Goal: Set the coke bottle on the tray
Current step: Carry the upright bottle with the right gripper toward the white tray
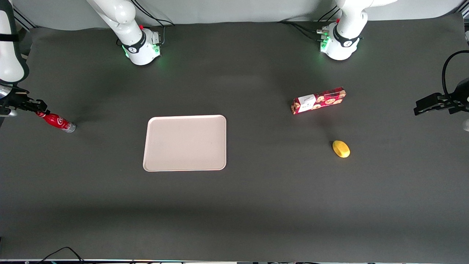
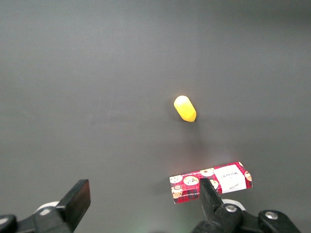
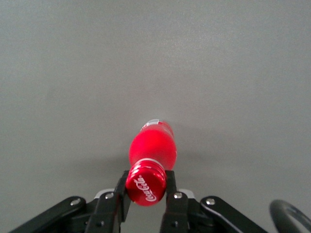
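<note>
Here, from the front, the gripper [image 1: 36,110] at the working arm's end of the table pinches the coke bottle [image 1: 56,121] by its cap, tilted. The tray [image 1: 185,143] lies well apart, toward the middle. The wrist camera shows both fingers [image 3: 121,190] pressed against the red cap of the coke bottle [image 3: 152,148].

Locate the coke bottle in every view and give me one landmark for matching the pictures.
Front view: the coke bottle is at the working arm's end of the table, tilted, its cap end gripped by the gripper, with the tray toward the table's middle.
Right wrist view: the coke bottle is seen cap-first, the gripper shut on its neck.
Left wrist view: not in it.
Shared landmark: the gripper's black fingers at the red cap.
</note>
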You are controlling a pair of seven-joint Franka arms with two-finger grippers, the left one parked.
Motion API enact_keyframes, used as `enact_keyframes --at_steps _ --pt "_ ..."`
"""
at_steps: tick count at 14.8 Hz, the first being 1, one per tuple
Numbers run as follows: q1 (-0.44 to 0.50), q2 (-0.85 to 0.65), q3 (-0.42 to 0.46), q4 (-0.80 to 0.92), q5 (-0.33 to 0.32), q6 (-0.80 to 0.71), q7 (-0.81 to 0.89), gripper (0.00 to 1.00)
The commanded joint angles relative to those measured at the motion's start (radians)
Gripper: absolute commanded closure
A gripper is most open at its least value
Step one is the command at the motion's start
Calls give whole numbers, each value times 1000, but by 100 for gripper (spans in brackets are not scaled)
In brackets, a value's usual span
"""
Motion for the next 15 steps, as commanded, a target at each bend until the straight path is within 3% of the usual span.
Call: enact_keyframes --at_steps 1,5,12,15 --pt "-11 13 5 21 27 -6 -42 100" --pt "-7 5 13 59 27 -47 -46 100" --pt "4 -22 91 316 13 -363 -1 100" --pt "4 -22 142 471 -36 -552 82 100"
